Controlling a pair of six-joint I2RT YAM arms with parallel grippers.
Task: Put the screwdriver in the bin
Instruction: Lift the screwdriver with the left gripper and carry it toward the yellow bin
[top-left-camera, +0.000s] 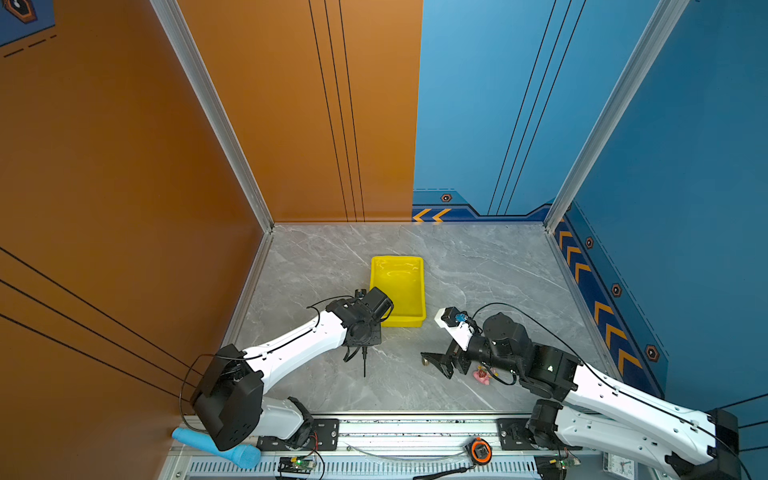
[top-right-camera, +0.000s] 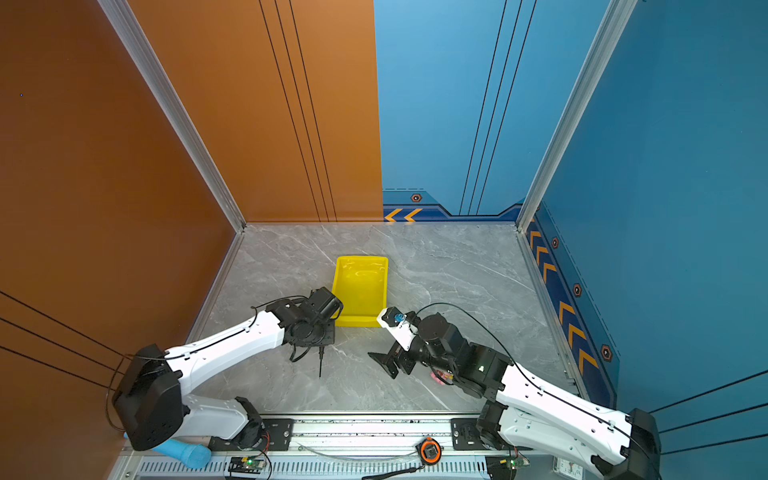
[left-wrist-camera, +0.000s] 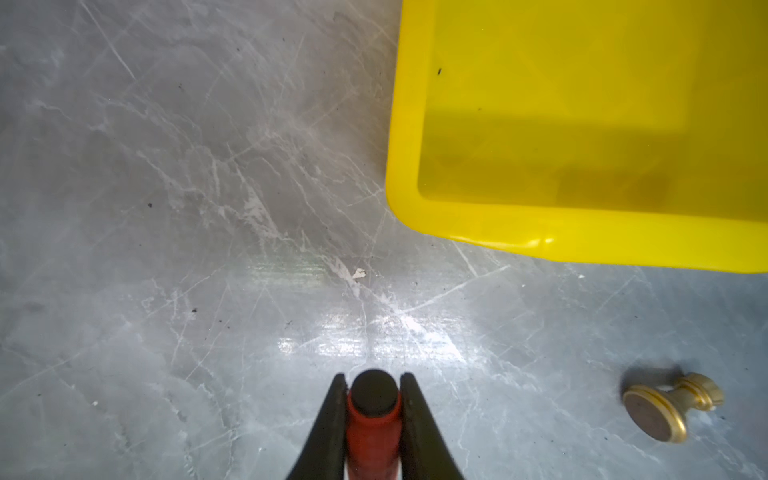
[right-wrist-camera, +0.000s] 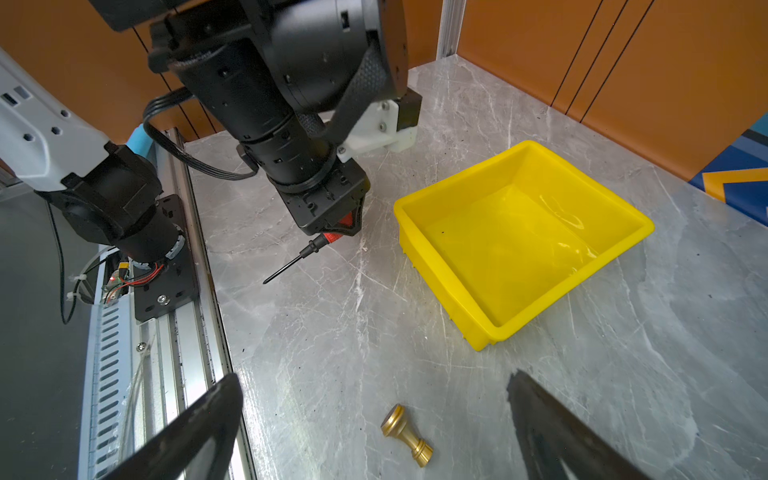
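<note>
Judged carry step, left gripper (left-wrist-camera: 373, 376) clamped on screwdriver (left-wrist-camera: 372, 424) handle; nxt: shift over bin (left-wrist-camera: 582, 245) just ahead-right of gripper, then release.

Brass knob (right-wrist-camera: 406, 434) on grey marble tabletop (right-wrist-camera: 316, 340)

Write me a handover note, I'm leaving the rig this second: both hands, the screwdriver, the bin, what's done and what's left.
Left hand: shut on the red handle of the screwdriver, with the black shaft sticking out.
Right hand: open and empty, with the brass knob lying near it.
Bin: empty. The screwdriver is held just outside the bin's near corner, not over it.
Done: the pickup.
Left: carry the screwdriver over the bin and release it.
</note>
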